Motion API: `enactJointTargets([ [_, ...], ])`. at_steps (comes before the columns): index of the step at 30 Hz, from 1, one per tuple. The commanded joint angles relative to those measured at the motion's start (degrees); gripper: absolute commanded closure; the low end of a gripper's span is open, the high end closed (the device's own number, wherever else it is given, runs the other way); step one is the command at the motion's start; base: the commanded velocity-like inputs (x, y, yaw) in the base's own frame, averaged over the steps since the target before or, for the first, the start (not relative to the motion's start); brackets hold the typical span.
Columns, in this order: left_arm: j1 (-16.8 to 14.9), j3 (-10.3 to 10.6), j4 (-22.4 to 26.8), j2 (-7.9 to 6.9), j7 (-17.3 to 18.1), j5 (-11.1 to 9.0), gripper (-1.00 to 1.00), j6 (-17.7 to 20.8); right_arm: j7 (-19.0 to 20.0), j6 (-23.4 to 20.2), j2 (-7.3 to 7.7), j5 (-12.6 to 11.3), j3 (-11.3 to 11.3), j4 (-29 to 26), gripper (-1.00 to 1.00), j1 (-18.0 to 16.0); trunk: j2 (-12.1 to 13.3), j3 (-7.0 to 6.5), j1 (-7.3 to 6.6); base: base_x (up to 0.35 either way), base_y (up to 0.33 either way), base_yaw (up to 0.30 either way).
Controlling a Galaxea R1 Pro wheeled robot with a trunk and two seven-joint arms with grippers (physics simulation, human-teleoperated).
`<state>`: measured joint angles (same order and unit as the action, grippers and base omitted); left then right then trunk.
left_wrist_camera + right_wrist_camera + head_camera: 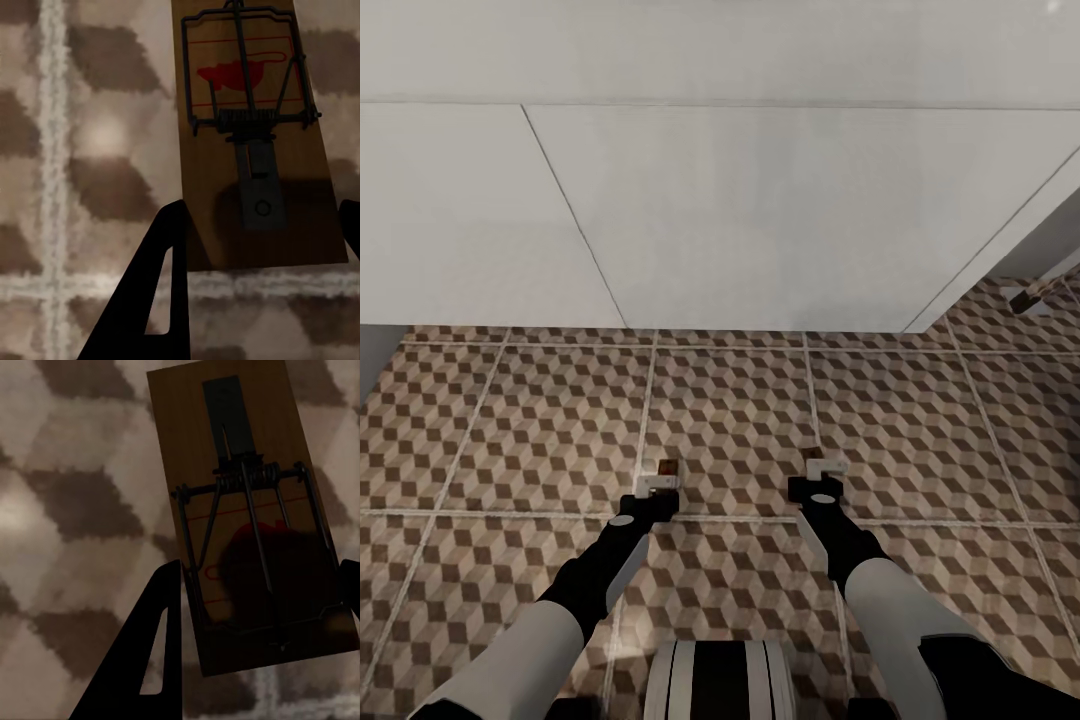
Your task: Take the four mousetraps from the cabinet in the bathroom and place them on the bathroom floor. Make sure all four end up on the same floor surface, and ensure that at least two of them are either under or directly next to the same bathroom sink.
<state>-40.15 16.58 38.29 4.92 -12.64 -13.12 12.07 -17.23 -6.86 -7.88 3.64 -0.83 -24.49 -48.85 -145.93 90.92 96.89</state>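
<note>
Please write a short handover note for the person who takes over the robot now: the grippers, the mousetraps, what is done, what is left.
Left gripper: fingers either side of a mousetrap, low over the bathroom floor; contact not certain.
Right gripper: same with a second mousetrap.
Both are in front of a white box-shaped unit, probably the sink vanity.
A small brown object lies at the far right, maybe a third trap.
Done: two traps brought here.
Left: release both, check the others.
</note>
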Motion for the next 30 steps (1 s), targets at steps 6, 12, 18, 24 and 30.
enactJointTargets([
  [6,0.0,0.3,0.9,-0.06,-0.7,-0.5,1.00,0.3,-0.1,-0.4,-0.03,0.2,-0.1,-0.1,1.00,0.0,0.0,0.48,0.04,0.000,0.000,0.000],
  [12,0.0,0.2,1.7,-0.08,-0.6,-0.5,1.00,0.3,-0.1,-0.4,-0.03,0.3,0.0,-0.1,1.00,0.0,-0.1,1.58,0.17,0.000,0.000,0.000],
  [18,0.0,0.2,2.0,-0.08,-0.6,-0.5,1.00,0.3,-0.1,-0.4,-0.03,0.3,0.0,-0.1,1.00,0.1,-0.1,1.58,0.17,0.000,0.000,0.000],
  [24,0.0,0.2,2.1,-0.08,-0.7,-0.5,1.00,0.3,-0.1,-0.4,-0.03,0.4,0.0,-0.1,1.00,0.1,-0.1,1.58,0.17,0.000,0.000,0.000],
  [30,0.0,0.5,1.9,-0.18,-0.9,-0.4,1.00,-0.1,-0.1,-0.2,-0.03,0.4,0.0,-0.1,1.00,0.0,-0.1,1.58,0.17,0.000,0.000,0.000],
])
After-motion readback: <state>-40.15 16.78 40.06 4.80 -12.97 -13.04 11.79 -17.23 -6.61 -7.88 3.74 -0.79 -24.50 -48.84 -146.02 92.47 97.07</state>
